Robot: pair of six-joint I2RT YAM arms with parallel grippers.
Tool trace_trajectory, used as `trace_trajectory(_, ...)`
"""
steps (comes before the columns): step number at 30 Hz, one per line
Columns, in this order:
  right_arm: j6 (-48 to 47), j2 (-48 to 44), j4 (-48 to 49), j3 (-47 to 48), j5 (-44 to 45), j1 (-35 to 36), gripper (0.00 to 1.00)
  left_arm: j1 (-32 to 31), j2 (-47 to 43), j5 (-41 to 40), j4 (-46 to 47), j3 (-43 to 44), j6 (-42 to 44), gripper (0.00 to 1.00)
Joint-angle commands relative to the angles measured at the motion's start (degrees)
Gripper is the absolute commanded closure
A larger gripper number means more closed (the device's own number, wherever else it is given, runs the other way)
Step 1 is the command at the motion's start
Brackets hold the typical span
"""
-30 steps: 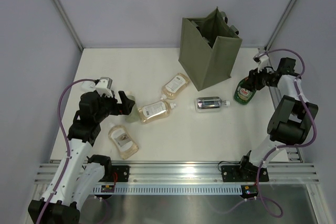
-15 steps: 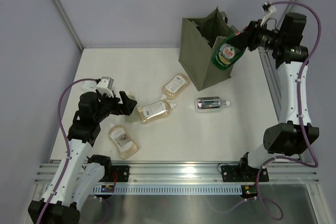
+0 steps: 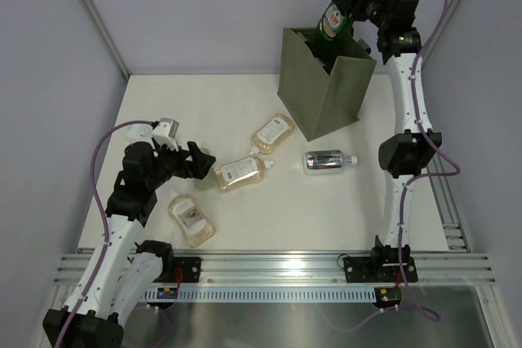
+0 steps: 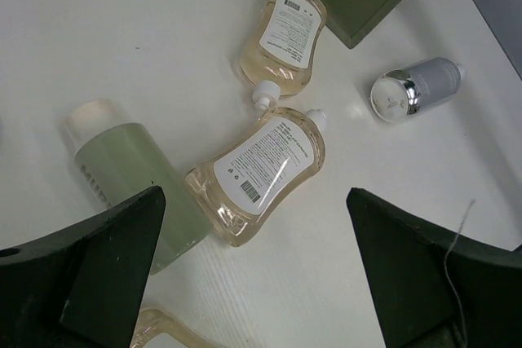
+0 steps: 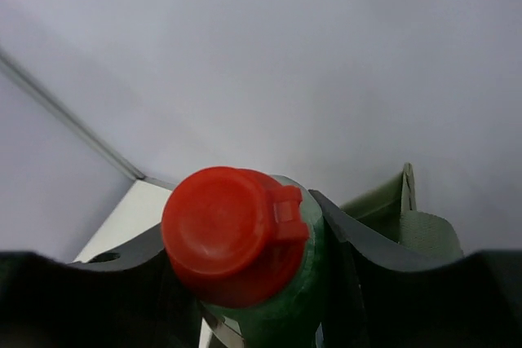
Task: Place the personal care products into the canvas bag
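Observation:
My right gripper (image 3: 352, 2) is shut on the green red-capped bottle (image 3: 331, 22) and holds it high over the open top of the olive canvas bag (image 3: 325, 83). In the right wrist view the red cap (image 5: 231, 234) sits between my fingers (image 5: 359, 242). My left gripper (image 3: 198, 160) is open, well above the table near a pale green flat bottle (image 4: 134, 181). Three amber bottles lie on the table: one by the bag (image 3: 272, 133), one in the middle (image 3: 238, 173), one near the front (image 3: 191, 220). A silver bottle (image 3: 328, 160) lies right of them.
The table's white surface (image 3: 163, 103) is walled by grey panels at the back and sides. An aluminium rail (image 3: 269, 266) runs along the front edge. The bag's handle (image 5: 424, 230) shows behind the cap in the right wrist view.
My right arm lifted the green bottle from the table at the bag's right side, up and leftward, to above the bag's opening. The left arm barely moved.

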Motion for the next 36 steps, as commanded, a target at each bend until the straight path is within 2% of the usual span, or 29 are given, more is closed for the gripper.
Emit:
trace_trajectory(1,-3.6,2.2,9.1,3.7,10.6,2.9,1.00,-0.2,1.3,1.1,2.7,-0.3,0.5,0.01)
trace_trajectory(4,-8.6,1.6,9.0,-3.3,10.0,2.7,1.00,-0.3,2.0,1.6,2.5,0.0,0.7,0.01)
trace_trajectory(6,-12.2,-3.8,12.3,-15.3,7.1,2.2,1.00,-0.3,2.2,1.8,2.6,0.2,0.6,0.01)
trace_trajectory(9,-22.1,-11.4,11.4,-25.6,3.9,2.0,1.00,-0.3,2.2,3.5,2.8,0.2,0.6,0.01)
trace_trajectory(14,-31.9,-14.2,2.5,-31.7,3.6,1.5,1.00,-1.1,4.3,5.2,4.5,0.1,-1.4,0.01)
trace_trajectory(16,-34.3,-13.4,-2.9,-31.5,3.0,1.3,0.90,-2.8,6.6,3.9,5.5,0.8,-3.0,0.01)
trace_trajectory(17,-34.9,-12.9,-4.7,-30.7,1.8,1.2,0.81,-5.7,7.7,2.8,5.5,1.4,-3.2,0.01)
trace_trajectory(18,-35.1,-12.4,-8.4,-30.0,1.2,1.2,0.62,-7.7,8.9,1.3,5.2,2.3,-2.5,0.01)
trace_trajectory(20,-34.9,-10.4,-12.1,-26.7,-1.4,1.1,0.46,-12.9,13.6,-4.6,4.1,6.0,-1.7,0.01)
trace_trajectory(21,-34.4,-9.9,-15.6,-25.2,-2.7,1.0,0.23,-14.2,15.4,-5.8,3.7,7.4,-0.8,0.01)
trace_trajectory(23,-33.2,-8.6,-19.0,-20.5,-5.4,0.9,0.05,-17.1,21.7,-9.4,2.3,12.1,0.1,0.01)
trace_trajectory(24,-32.4,-8.5,-21.0,-19.0,-6.3,0.5,0.01,-17.8,23.9,-9.9,1.8,13.9,1.7,0.01)
trace_trajectory(28,-27.3,-10.8,-24.0,-13.6,-11.9,-2.7,0.01,-21.7,35.7,-17.0,-2.5,24.0,5.9,0.01)
trace_trajectory(29,-26.5,-11.5,-24.2,-13.1,-15.8,-3.5,0.01,-23.0,37.9,-19.0,-3.1,26.0,6.3,0.01)
trace_trajectory(30,-25.9,-12.8,-23.9,-13.5,-17.4,-4.2,0.01,-23.4,42.3,-21.7,-3.8,29.8,7.0,0.01)
trace_trajectory(34,-25.7,-21.3,-25.8,-16.1,-22.4,-7.6,0.00,-24.5,53.0,-24.4,-5.8,38.8,9.0,0.01)
trace_trajectory(36,-25.6,-24.8,-26.5,-20.4,-25.4,-9.2,0.01,-25.3,57.2,-24.6,-5.9,42.1,10.4,0.01)
